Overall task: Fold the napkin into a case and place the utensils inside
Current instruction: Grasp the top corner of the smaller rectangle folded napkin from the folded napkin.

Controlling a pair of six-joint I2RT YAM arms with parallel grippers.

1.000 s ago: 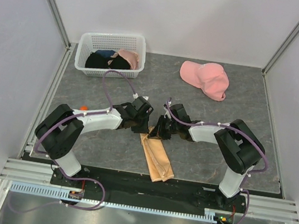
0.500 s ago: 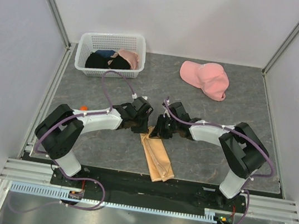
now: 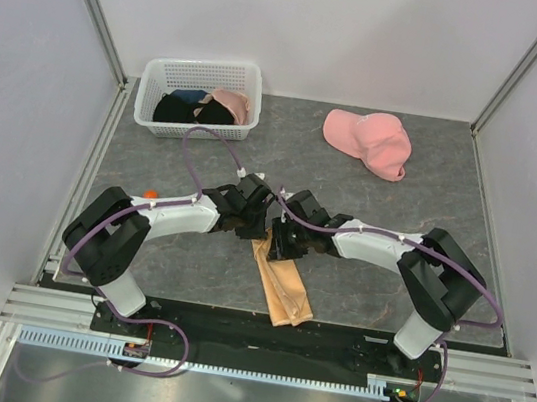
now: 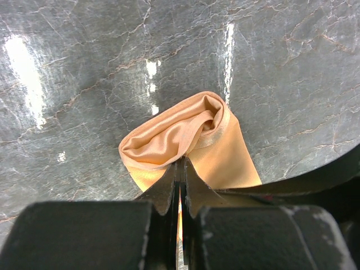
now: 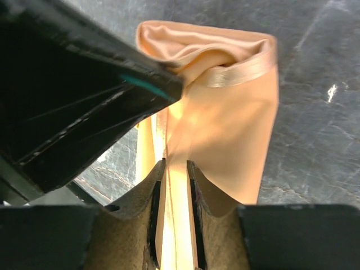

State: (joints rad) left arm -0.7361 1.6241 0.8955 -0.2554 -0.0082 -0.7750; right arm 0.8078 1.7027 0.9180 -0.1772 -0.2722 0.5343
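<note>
The napkin [image 3: 284,289] lies folded into a narrow peach strip on the table's near middle. My left gripper [image 3: 256,228] is shut on the upper layer at the strip's far end and holds that end open as a pocket [image 4: 169,138]. My right gripper [image 3: 277,245] is right beside it, over the same end. In the right wrist view its fingertips [image 5: 175,164] stand a narrow gap apart with a bright peach strip between them, and I cannot tell whether they grip anything. A small orange spot [image 3: 150,194] by the left arm may be the spoon. The other utensils are hidden.
A white basket [image 3: 202,68] with dark and pink clothes stands at the back left. A pink cap [image 3: 369,140] lies at the back right. The left finger [image 5: 84,84] crosses the right wrist view's upper left. The right arm [image 4: 315,185] fills the left wrist view's lower right.
My right gripper has moved left, closer to the left gripper at the napkin's far end. The left arm and the napkin have not visibly moved.
</note>
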